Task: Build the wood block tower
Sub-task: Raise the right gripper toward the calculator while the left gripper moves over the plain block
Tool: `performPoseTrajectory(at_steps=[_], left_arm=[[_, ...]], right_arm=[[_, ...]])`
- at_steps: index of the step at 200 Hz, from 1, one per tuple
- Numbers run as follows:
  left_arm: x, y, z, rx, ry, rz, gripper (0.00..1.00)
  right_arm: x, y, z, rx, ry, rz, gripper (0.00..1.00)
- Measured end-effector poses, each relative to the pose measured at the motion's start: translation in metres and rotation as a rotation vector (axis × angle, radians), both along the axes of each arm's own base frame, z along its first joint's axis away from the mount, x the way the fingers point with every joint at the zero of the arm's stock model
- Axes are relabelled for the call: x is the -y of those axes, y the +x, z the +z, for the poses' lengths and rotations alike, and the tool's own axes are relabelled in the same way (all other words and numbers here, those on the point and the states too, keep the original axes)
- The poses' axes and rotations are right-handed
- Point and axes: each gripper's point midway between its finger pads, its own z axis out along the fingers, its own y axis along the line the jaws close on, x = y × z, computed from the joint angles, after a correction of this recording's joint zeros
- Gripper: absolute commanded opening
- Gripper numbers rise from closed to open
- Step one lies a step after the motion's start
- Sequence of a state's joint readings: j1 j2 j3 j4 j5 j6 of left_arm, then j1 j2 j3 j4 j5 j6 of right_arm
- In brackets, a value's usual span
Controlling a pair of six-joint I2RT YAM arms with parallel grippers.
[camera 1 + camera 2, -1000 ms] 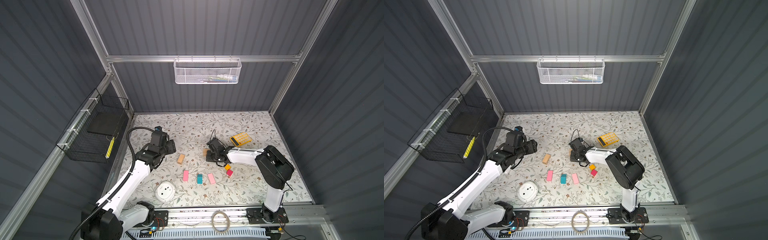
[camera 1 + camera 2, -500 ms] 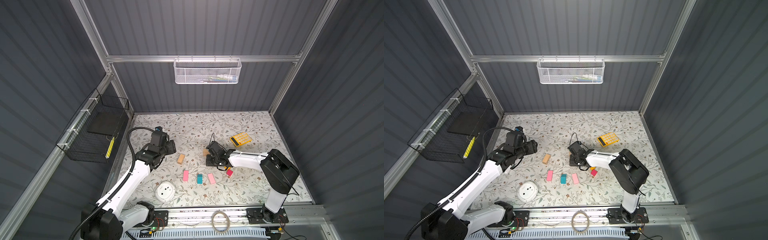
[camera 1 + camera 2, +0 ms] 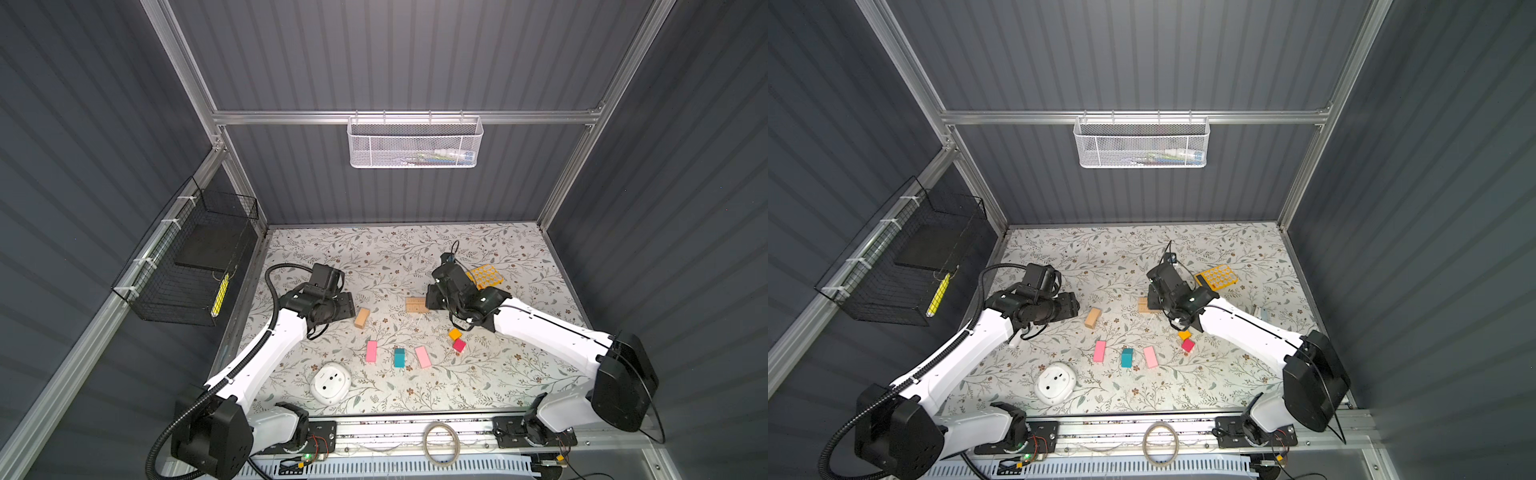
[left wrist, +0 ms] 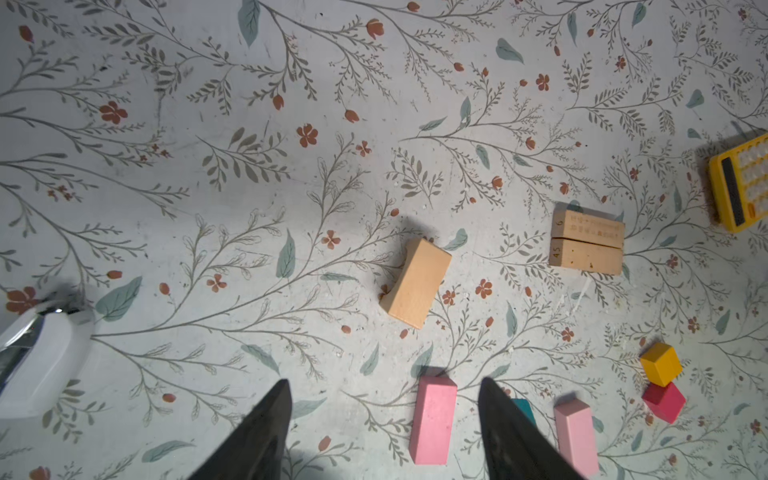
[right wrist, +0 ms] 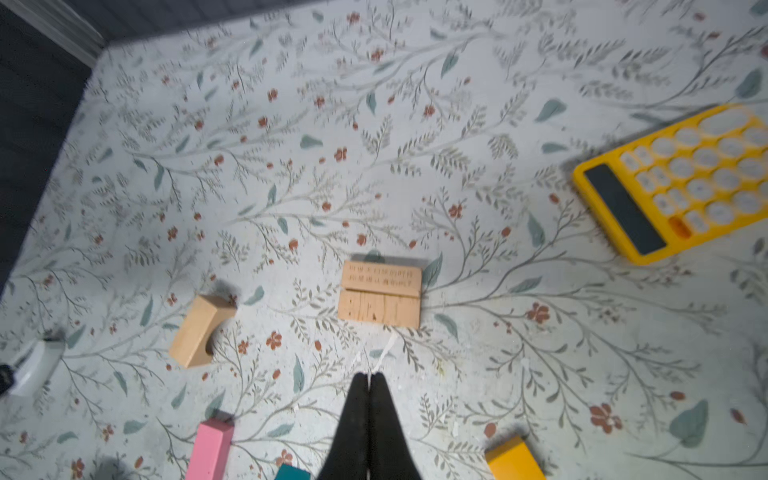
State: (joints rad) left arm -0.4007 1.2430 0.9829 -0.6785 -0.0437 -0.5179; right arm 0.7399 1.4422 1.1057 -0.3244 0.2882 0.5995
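Observation:
Two tan bars [image 3: 417,304] [image 5: 379,295] lie flat side by side mid-table. A third tan block [image 3: 361,318] [image 4: 415,282] with an arched cut lies to their left. Nearer the front lie two pink slabs [image 3: 371,351] [image 3: 422,357] with a teal block [image 3: 399,357] between them. An orange cube [image 3: 455,334] touches a red cube [image 3: 459,345]. No tower stands. My right gripper [image 5: 369,376] is shut and empty, just right of the tan bars [image 3: 1147,305]. My left gripper [image 4: 384,381] hangs open over the table, left of the arched block.
A yellow calculator [image 3: 484,277] lies behind the right gripper. A white round device [image 3: 331,383] sits front left. A black wire basket [image 3: 187,266] hangs on the left wall and a white mesh basket [image 3: 415,141] on the back wall. A cable coil [image 3: 440,442] lies on the front rail.
The right arm has stretched out, its elbow swinging right and toward the front; its gripper stays beside the tan bars, which now show more fully. The left arm has lowered a little and shifted slightly.

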Motion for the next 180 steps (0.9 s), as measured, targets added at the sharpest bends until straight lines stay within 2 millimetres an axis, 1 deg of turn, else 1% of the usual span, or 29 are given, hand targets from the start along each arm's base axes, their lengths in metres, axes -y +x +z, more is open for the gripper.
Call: performPoseTrajectory(at_steps=[14, 23, 46, 61, 87, 105, 150, 163, 180], left_arm=[[0.006, 0.000, 0.002, -0.012, -0.033, -0.005, 0.71], [0.010, 0.000, 0.002, -0.021, -0.051, -0.009, 0.71], [0.017, -0.002, -0.007, -0.068, -0.080, 0.000, 0.74], [0.022, -0.003, -0.014, -0.105, -0.097, 0.013, 0.75], [0.030, -0.004, -0.020, -0.137, -0.129, 0.034, 0.75], [0.037, -0.005, -0.025, -0.161, -0.144, 0.054, 0.75], [0.049, -0.010, -0.048, -0.251, -0.145, 0.127, 0.78], [0.052, -0.010, -0.050, -0.256, -0.152, 0.152, 0.80], [0.054, -0.010, -0.051, -0.253, -0.156, 0.181, 0.81]], right_arm=[[0.010, 0.014, 0.027, 0.062, 0.033, -0.029, 0.11], [0.018, 0.021, 0.043, 0.098, 0.053, -0.050, 0.14], [0.035, 0.037, 0.078, 0.185, 0.109, -0.101, 0.21], [0.042, 0.041, 0.094, 0.228, 0.139, -0.121, 0.23], [0.052, 0.044, 0.113, 0.281, 0.186, -0.146, 0.25], [0.061, 0.042, 0.113, 0.297, 0.206, -0.165, 0.25], [0.088, 0.037, 0.077, 0.248, 0.192, -0.223, 0.25], [0.093, 0.037, 0.075, 0.246, 0.190, -0.236, 0.25], [0.098, 0.035, 0.078, 0.256, 0.196, -0.244, 0.25]])
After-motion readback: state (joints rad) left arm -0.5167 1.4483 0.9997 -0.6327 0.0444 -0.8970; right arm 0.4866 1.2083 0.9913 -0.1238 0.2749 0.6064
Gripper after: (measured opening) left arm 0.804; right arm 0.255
